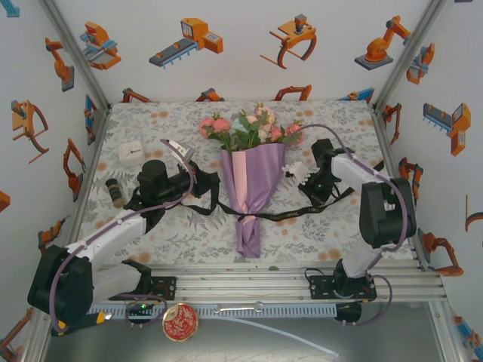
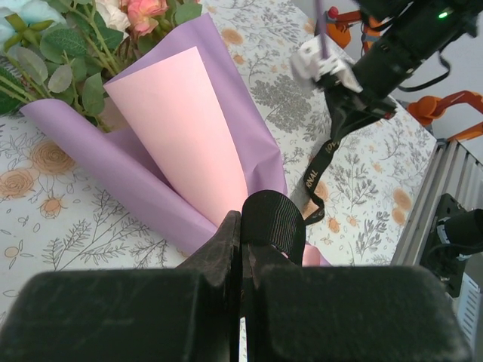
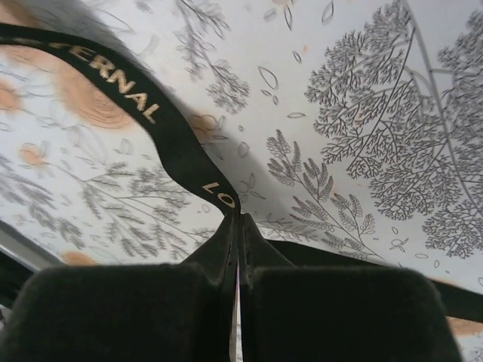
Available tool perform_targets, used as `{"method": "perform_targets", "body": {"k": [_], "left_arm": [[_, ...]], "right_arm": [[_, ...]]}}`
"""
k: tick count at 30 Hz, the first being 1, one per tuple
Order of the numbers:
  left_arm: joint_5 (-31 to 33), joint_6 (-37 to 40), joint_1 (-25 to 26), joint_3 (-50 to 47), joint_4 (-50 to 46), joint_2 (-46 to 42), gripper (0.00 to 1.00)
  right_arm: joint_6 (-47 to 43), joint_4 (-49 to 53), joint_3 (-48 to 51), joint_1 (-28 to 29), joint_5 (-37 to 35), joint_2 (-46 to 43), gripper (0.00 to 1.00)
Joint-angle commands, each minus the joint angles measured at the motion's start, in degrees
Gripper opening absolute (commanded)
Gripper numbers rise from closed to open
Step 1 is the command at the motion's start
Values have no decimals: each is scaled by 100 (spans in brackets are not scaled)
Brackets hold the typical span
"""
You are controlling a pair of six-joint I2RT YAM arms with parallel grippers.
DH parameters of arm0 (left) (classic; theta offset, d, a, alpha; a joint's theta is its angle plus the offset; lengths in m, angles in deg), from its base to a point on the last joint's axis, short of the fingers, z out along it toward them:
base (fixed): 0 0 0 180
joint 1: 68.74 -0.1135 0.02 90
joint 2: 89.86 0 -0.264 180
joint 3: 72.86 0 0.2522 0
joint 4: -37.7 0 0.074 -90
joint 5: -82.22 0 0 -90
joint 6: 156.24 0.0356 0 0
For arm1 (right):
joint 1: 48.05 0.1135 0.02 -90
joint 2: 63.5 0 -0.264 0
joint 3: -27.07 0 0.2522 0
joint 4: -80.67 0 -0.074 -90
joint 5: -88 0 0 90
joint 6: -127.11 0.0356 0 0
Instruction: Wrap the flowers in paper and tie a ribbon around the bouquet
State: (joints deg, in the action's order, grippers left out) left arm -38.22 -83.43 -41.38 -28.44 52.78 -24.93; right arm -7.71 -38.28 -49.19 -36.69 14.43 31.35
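Observation:
The bouquet lies mid-table, pink and cream flowers [image 1: 249, 128] at its far end, wrapped in a cone of lilac paper [image 1: 260, 181] with a pink fold showing [image 2: 181, 128]. A black ribbon [image 1: 283, 216] with gold lettering runs across the cone's narrow neck. My left gripper [image 1: 213, 194] is just left of the cone, shut on a loop of the ribbon [image 2: 278, 220], jaws pressed together [image 2: 243, 226]. My right gripper [image 1: 308, 200] is right of the cone, low over the cloth, shut on the ribbon's other end [image 3: 128, 98] at its fingertips [image 3: 236, 216]. It also appears from the left wrist [image 2: 337, 130].
A small white clock [image 1: 132, 153] and a small brown jar [image 1: 115, 192] stand left of the left arm. A round red tin [image 1: 179, 320] lies in front of the aluminium rail [image 1: 249, 279] at the near edge. Printed walls close in both sides.

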Motion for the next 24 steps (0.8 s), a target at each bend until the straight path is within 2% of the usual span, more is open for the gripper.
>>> {"method": "perform_targets", "body": {"k": [1, 4, 6, 9, 12, 14, 18, 20, 24], "left_arm": [[12, 148, 16, 228, -57, -164, 5], [-36, 178, 22, 307, -93, -120, 6], [-58, 146, 22, 359, -101, -78, 6], [-67, 90, 48, 386, -43, -21, 6], [-76, 68, 118, 436, 28, 100, 6], [-98, 72, 182, 505, 24, 199, 6], [-120, 14, 318, 537, -46, 219, 6], [-78, 33, 349, 507, -199, 127, 7], [-10, 76, 419, 358, -368, -178, 7]], "right_arm": [[192, 76, -129, -28, 1305, -891, 0], [809, -190, 7, -8, 2356, -1488, 0], [1675, -857, 195, 88, 3125, -2005, 0], [3867, -3305, 918, 478, 3638, -2722, 0], [5757, -6159, 1724, 1135, 3385, -2844, 0], [6192, -7001, 1859, 1528, 3051, -2648, 0], [6364, -7274, 1434, 2076, 2816, -2242, 0], [6405, -7322, 1210, 2204, 2743, -2134, 0], [6680, -7532, 1169, 2275, 2028, -1913, 0]]}}
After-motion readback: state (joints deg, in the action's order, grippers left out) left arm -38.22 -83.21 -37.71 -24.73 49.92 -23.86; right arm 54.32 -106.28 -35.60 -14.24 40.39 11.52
